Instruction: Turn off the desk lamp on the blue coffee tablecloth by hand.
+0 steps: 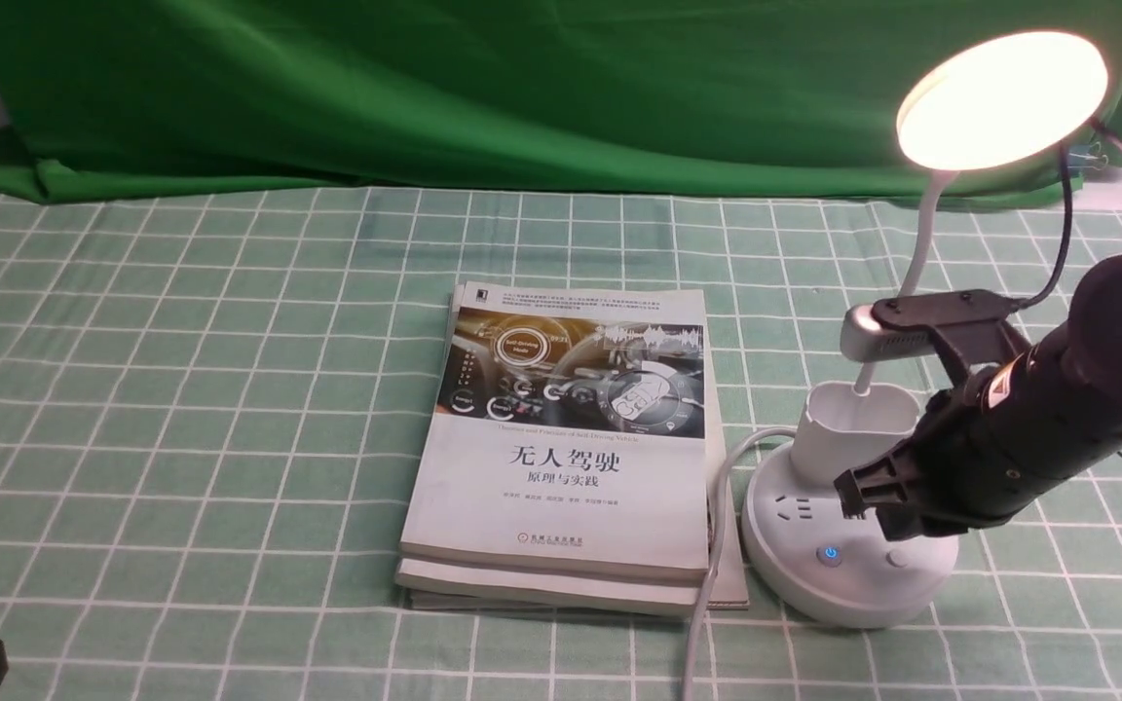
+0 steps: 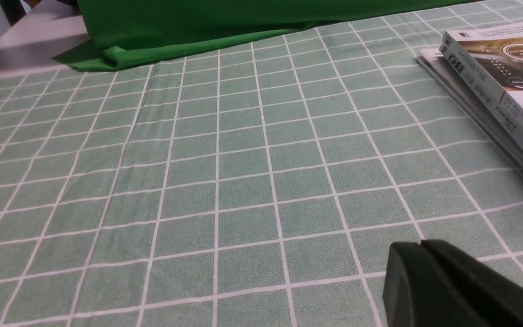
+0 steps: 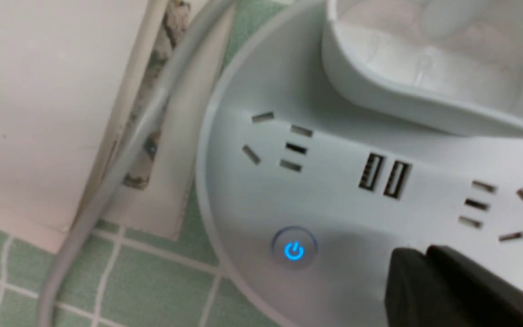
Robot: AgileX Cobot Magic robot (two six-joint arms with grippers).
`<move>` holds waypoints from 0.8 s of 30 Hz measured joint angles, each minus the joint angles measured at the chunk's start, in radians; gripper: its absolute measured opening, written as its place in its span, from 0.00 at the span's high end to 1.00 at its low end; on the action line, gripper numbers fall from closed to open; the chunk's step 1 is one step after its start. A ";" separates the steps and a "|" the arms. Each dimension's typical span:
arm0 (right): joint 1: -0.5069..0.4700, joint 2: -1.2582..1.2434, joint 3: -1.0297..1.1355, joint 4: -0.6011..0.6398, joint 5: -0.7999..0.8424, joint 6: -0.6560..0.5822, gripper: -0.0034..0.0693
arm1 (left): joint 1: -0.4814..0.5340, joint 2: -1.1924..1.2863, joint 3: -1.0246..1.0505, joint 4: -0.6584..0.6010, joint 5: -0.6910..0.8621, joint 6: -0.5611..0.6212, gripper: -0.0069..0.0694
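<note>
The white desk lamp stands on the pale green grid tablecloth (image 1: 181, 389) at the right. Its round head (image 1: 1001, 97) is lit. Its round base (image 1: 814, 574) has sockets, a glowing blue power button (image 1: 829, 555) and a plain button (image 1: 898, 558). My right gripper (image 1: 858, 497) is shut and empty, hovering just above the base near the cup holder (image 1: 848, 433). In the right wrist view the gripper tip (image 3: 418, 256) is beside the blue button (image 3: 294, 250), apart from it. My left gripper (image 2: 420, 247) is shut and empty well above the cloth (image 2: 198, 181).
Two stacked books (image 1: 571, 438) lie left of the lamp base, also seen in the left wrist view (image 2: 502, 77). The lamp's grey cable (image 1: 712, 565) runs between book and base toward the front edge. Dark green backdrop fabric (image 1: 473, 88) hangs at the back.
</note>
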 joint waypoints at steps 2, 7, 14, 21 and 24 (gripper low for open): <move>0.000 0.029 0.000 0.000 0.000 0.000 0.90 | 0.000 0.000 0.000 0.000 0.000 0.000 0.91; 0.000 0.064 -0.005 0.000 -0.021 0.000 0.90 | 0.000 0.000 0.000 0.000 0.000 0.000 0.91; 0.000 0.039 0.000 0.001 -0.019 -0.004 0.90 | 0.000 0.000 0.000 0.000 0.000 0.000 0.91; 0.000 -0.054 0.000 0.000 -0.004 -0.005 0.90 | 0.000 0.000 0.000 0.000 0.000 0.000 0.91; 0.000 -0.056 0.000 0.000 0.003 -0.007 0.90 | 0.000 0.000 0.000 0.000 0.000 0.000 0.91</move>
